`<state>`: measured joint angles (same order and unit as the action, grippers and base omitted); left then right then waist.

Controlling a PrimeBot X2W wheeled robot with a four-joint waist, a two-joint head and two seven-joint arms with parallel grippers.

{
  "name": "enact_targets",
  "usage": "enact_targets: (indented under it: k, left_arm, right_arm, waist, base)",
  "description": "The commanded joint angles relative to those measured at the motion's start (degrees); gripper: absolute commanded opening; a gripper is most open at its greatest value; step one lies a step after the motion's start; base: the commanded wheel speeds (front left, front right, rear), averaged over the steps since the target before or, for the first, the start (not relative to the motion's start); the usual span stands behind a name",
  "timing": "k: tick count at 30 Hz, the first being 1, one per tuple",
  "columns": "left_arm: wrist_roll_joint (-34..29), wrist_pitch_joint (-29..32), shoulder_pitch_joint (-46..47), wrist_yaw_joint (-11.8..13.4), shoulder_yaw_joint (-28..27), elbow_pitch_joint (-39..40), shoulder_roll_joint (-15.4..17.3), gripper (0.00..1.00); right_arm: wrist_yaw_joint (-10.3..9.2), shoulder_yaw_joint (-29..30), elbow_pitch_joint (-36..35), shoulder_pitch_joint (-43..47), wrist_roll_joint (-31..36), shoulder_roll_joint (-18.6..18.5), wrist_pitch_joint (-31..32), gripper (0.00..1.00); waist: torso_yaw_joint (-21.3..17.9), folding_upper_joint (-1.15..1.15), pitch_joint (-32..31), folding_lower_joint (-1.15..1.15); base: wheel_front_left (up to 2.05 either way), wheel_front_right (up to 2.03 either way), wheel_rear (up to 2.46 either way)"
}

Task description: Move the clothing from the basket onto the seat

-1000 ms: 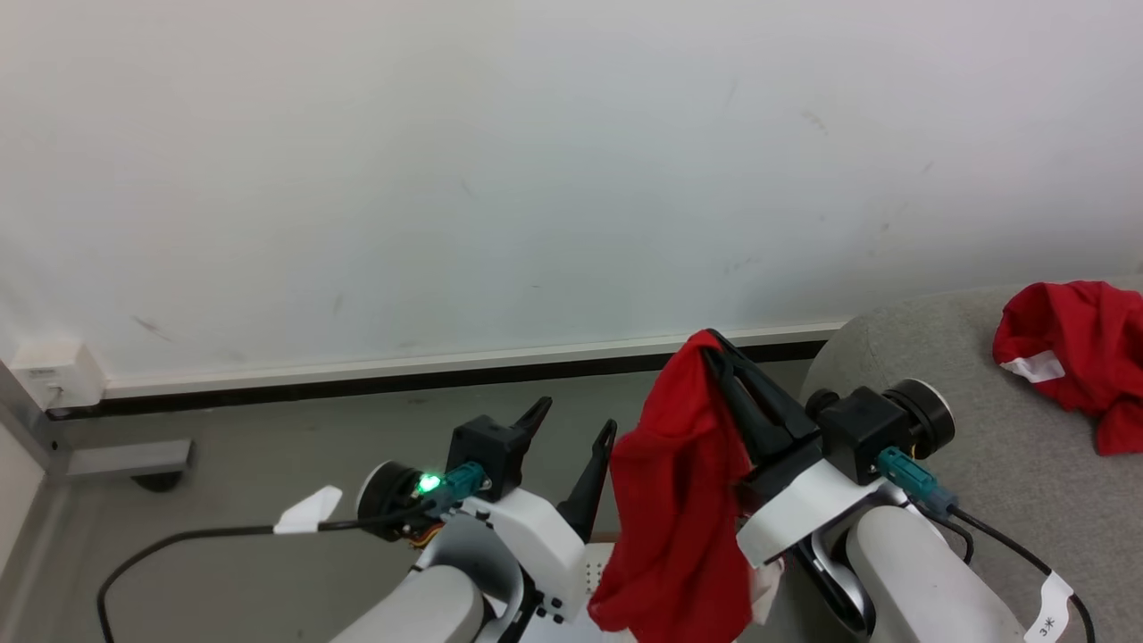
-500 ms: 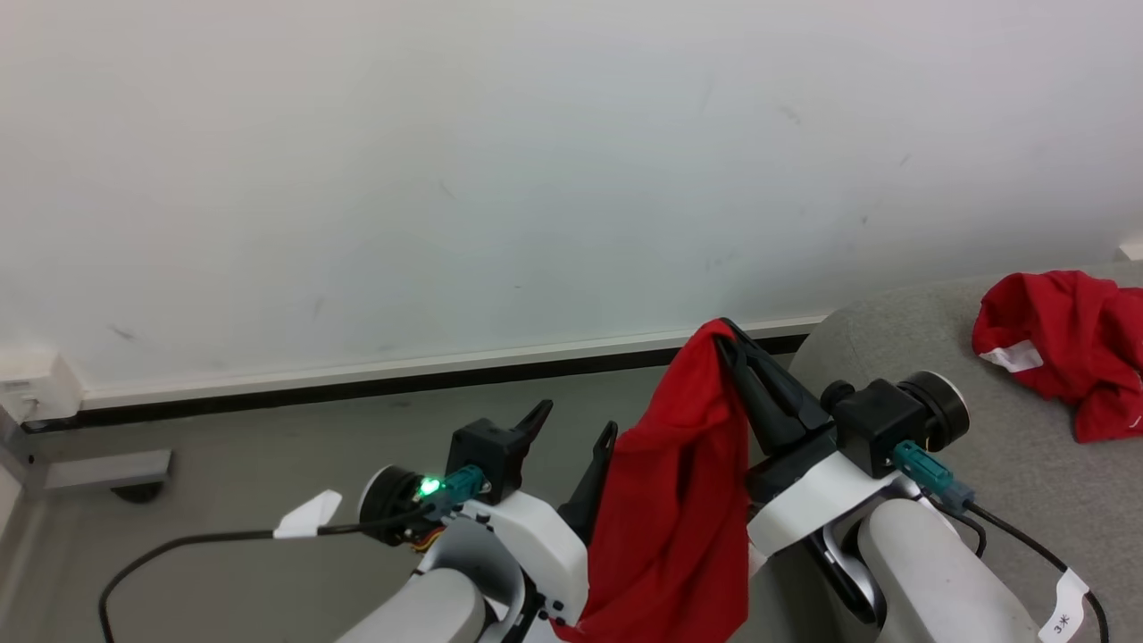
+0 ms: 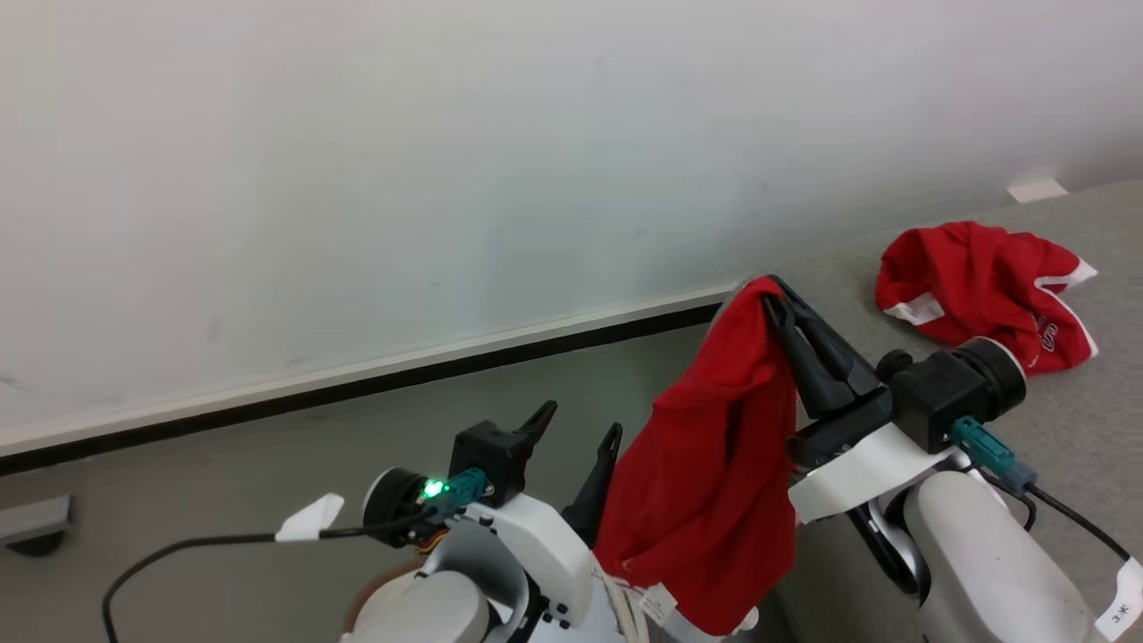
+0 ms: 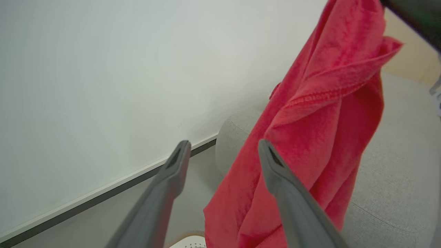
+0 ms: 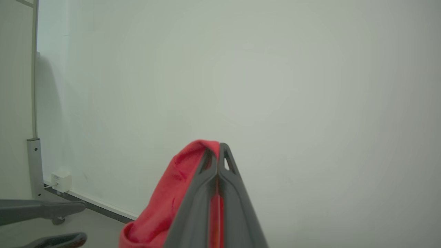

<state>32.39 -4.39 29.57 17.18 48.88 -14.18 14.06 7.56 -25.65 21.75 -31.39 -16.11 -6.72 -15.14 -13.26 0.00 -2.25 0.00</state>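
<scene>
Bright red garment, pinched in clamped right gripper (hanging down), left gripper spread empty, grey woven sofa beside.

Hanging garment: plain bright red, white tag. Second garment: red, white trim. Seat: grey weave. Wall: white. Skirting: black. Floor: grey.

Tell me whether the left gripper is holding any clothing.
No: the left gripper stands open and empty, while the red garment hangs from the shut right gripper.
</scene>
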Motion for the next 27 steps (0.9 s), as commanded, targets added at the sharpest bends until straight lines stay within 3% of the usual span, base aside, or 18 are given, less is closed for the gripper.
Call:
enact_targets:
  k: [1,9,16,21,27]
  left_arm:
    - [0.53,-0.29,0.20,-0.09,0.10,0.16,-0.04,1.00]
    - [0.39,-0.64,0.77,-0.40,0.85,0.38,-0.92,1.00]
    - [0.10,-0.74,1.52,-0.55,1.24,0.42,-1.30,1.00]
    - [-0.57,-0.32,2.83,-0.81,2.03,0.55,-1.80,1.00]
    - [-2.39,1.47,7.60,-1.64,2.85,1.15,-1.63,1.00]
  right_arm:
    - [-0.15,0.71,-0.92,-0.65,0.47,-0.76,0.01,0.00]
    - [-0.15,3.10,-2.70,-0.81,0.43,-2.57,0.01,0.00]
    - [-0.15,4.44,-3.41,-0.83,0.16,-3.84,0.01,0.00]
    - [-0.15,6.95,-3.85,-2.32,-0.43,-5.33,0.01,0.00]
    - [-0.15,13.18,-3.39,-8.54,-1.26,-8.08,0.01,0.00]
  waist:
    - [-2.98,0.00,0.75,0.00]
    - [-8.63,0.00,2.24,0.00]
    - [-10.74,0.00,3.37,0.00]
    - [-10.34,0.00,5.63,0.00]
    - [-7.14,0.00,13.99,0.00]
  base:
    - [0.00,0.00,0.00]
    - [0.00,0.00,0.00]
    - [0.00,0.00,0.00]
    - [0.00,0.00,0.00]
    - [0.00,0.00,0.00]
